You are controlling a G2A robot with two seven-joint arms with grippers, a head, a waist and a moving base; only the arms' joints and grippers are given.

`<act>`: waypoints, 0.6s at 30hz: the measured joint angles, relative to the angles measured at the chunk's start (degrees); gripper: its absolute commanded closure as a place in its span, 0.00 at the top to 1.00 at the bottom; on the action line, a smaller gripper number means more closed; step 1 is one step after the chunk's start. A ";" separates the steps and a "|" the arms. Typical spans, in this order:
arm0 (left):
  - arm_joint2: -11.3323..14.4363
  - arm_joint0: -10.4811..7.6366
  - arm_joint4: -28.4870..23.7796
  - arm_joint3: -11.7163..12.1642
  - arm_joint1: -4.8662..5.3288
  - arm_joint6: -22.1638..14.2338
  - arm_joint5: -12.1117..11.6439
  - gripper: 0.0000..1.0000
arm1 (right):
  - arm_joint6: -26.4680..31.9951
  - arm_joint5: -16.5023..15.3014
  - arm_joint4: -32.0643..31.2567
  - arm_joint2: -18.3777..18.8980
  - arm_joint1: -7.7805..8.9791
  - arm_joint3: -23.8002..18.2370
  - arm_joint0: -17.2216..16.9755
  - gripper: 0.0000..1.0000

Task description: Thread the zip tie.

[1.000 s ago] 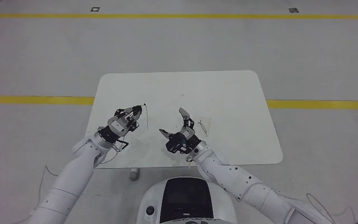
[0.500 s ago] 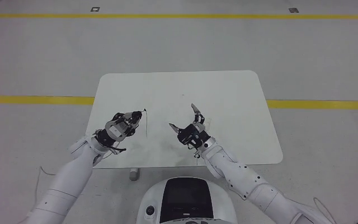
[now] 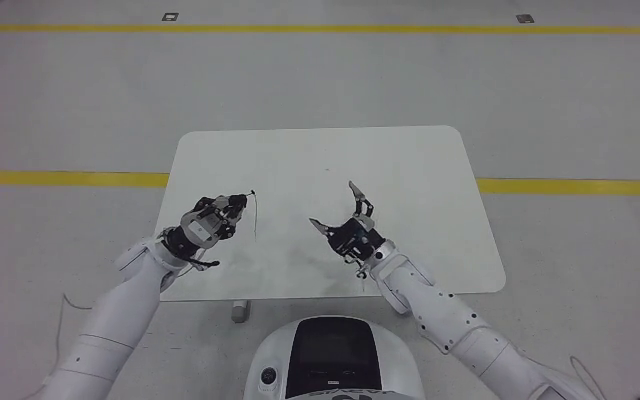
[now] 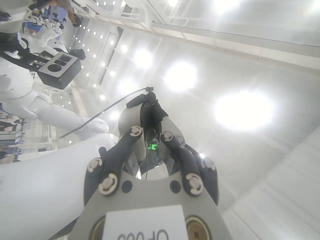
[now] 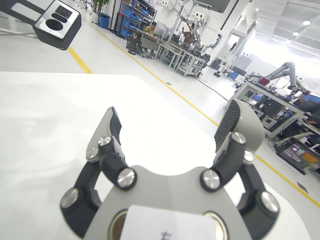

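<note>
A thin black zip tie point(image 3: 253, 212) hangs over the left part of the white table point(image 3: 400, 165), held just below its head by my left gripper point(image 3: 236, 204), which is shut on it. In the left wrist view the zip tie point(image 4: 105, 112) juts sideways from the closed fingertips of the left gripper point(image 4: 149, 101), with its small square head at the top and its tail pointing away. My right gripper point(image 3: 337, 208) stands open above the table's middle, a short way right of the zip tie. Nothing lies between its ribbed pads point(image 5: 115, 125) in the right wrist view.
The table's far half and right side point(image 5: 50, 106) are bare white surface. Its front edge runs just below both wrists. Grey floor with yellow lines point(image 3: 560, 185) surrounds the table.
My right gripper has shifted to the right and a little farther from the body, staying open. The left gripper with the zip tie has drifted slightly left.
</note>
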 measured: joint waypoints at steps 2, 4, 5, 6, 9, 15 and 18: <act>-0.59 -0.29 -0.28 0.03 0.11 -1.75 1.26 0.00 | -1.52 -2.08 2.18 1.70 0.24 -0.15 -0.63 1.00; -0.97 -0.64 0.32 0.27 0.25 -3.10 1.46 0.00 | -2.36 -3.89 3.36 3.08 0.47 -0.24 -1.02 1.00; -1.04 -0.87 0.65 0.58 0.31 -3.84 1.44 0.00 | -2.73 -4.95 4.04 3.93 0.60 -0.41 -1.25 1.00; -0.97 -1.08 0.48 0.84 0.34 -4.36 1.42 0.00 | -3.00 -5.82 4.58 4.49 0.68 -0.62 -1.41 1.00; -0.40 -2.16 0.68 1.42 0.53 -6.15 1.39 0.00 | -3.55 -7.92 5.52 5.44 0.82 -1.03 -1.60 1.00; -0.37 -2.27 1.04 1.47 0.56 -6.28 1.39 0.00 | -3.51 -7.81 5.46 5.39 0.81 -1.00 -1.58 1.00; -0.37 -2.27 1.04 1.47 0.56 -6.28 1.39 0.00 | -3.51 -7.81 5.46 5.39 0.81 -1.00 -1.58 1.00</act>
